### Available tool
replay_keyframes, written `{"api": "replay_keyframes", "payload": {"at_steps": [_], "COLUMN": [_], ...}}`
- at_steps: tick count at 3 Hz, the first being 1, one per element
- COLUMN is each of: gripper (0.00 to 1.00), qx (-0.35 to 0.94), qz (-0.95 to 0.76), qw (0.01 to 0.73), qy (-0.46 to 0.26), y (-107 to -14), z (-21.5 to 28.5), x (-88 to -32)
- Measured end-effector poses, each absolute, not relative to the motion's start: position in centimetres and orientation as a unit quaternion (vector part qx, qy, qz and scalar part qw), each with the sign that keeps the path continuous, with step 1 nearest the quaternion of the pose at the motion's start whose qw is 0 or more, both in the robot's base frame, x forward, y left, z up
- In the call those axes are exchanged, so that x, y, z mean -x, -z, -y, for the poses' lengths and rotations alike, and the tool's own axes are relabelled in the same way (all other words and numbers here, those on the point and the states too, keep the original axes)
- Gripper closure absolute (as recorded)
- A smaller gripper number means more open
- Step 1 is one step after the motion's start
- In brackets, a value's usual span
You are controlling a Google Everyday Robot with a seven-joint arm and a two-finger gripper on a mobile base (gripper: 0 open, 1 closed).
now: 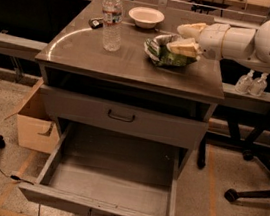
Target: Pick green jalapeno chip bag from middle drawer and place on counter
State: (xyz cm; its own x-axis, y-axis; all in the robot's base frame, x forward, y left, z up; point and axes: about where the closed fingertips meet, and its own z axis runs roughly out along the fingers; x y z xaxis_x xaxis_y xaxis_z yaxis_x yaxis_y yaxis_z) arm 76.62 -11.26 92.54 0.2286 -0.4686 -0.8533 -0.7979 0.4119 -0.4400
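Nearest you, the middle drawer (108, 187) stands pulled out. On the tabletop (82, 51) above, your gripper (176, 38) opens over the green jalapeno chip bag (158, 55), lying right of a water bottle (111, 20); a bowl (146, 16) sits farther back.

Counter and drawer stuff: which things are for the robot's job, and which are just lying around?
For the job: chip bag on the counter, gripper right at the bag, open drawer below.
Just lying about: water bottle, bowl, cardboard box.

bag (159, 56) partly hidden behind pincer (175, 38) over counter (83, 49), arm (266, 44) cropped
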Motion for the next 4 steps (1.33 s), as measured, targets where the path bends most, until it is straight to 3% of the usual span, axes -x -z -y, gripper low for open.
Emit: {"api": "replay_keyframes", "payload": {"at_steps": [1, 4], "gripper": [0.00, 0.00], "qx": [0.507, 0.446], "qz": [-0.612, -0.646], "qw": [0.591, 0.614], "qy": [-0.135, -0.081], "y": [-92.9, -94.8], "z": [12.0, 19.0], "x": [-75.6, -68.6]}}
